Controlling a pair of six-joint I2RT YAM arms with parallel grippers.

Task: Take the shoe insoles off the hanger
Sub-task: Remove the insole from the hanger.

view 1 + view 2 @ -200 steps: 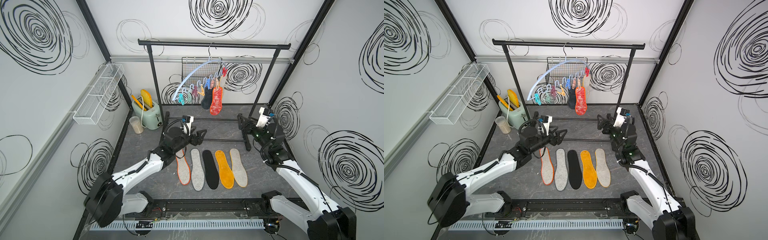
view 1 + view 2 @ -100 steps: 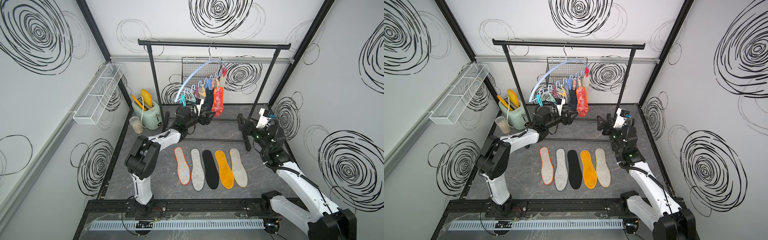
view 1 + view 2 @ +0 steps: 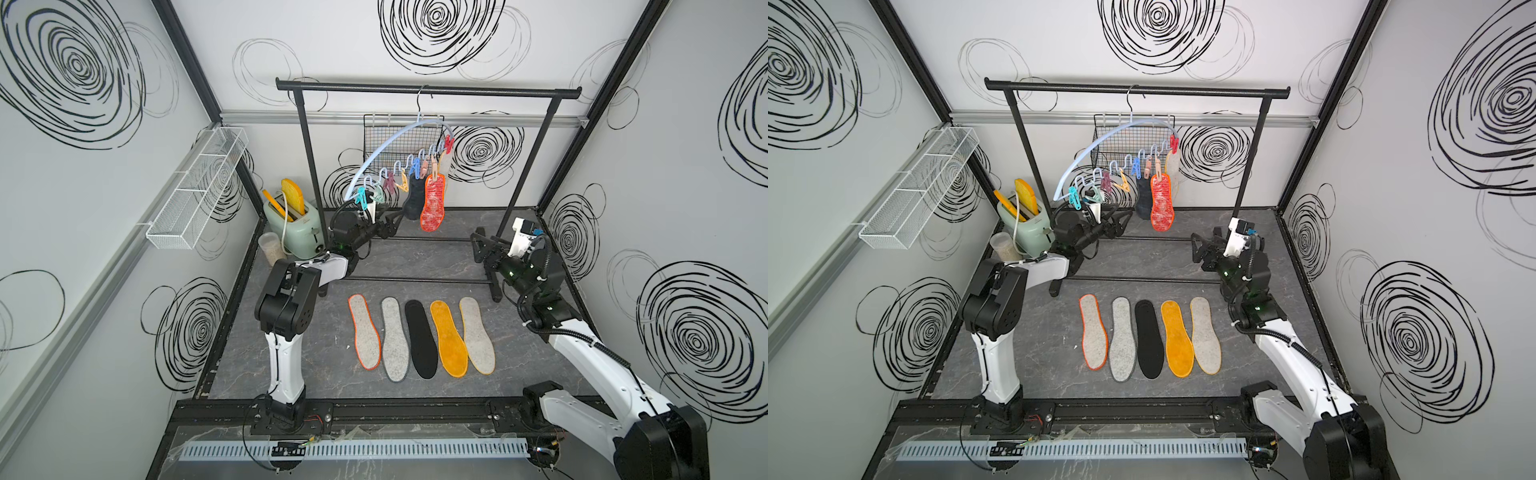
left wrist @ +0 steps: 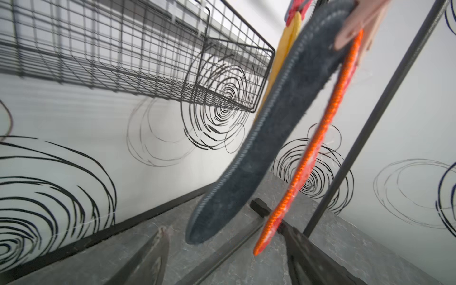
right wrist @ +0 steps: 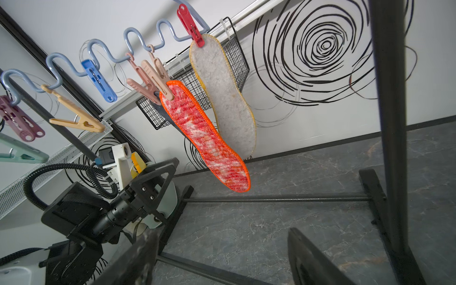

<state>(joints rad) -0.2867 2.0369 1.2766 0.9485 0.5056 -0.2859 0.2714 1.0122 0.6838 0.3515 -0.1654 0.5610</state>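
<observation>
Left wrist view: two dark fingers [image 4: 153, 259] stand wide apart with nothing between them. The toe of a dark grey insole [image 4: 271, 128] hangs just ahead, with a red-mottled insole [image 4: 318, 138] edge-on beside it.

Both top views show the left gripper [image 3: 388, 227] reaching up under the pale blue hanger [image 3: 399, 137]. It hangs tilted by its wire hook from a black garment rack [image 3: 428, 89]. Three shoe insoles are pegged at its high end, and the rearmost is a grey felt insole [image 5: 223, 96] with a yellow edge. Five more insoles [image 3: 420, 338] lie in a row on the floor [image 3: 415, 259].

The right gripper [image 3: 482, 249] sits near the rack's post, also wide open and empty.

My judgement of the risk: the two front insoles hang so close together that closing could pinch both. A hard tug against a pink peg [image 5: 158, 76] could also swing the tilted hanger or lift its hook off the rail.
</observation>
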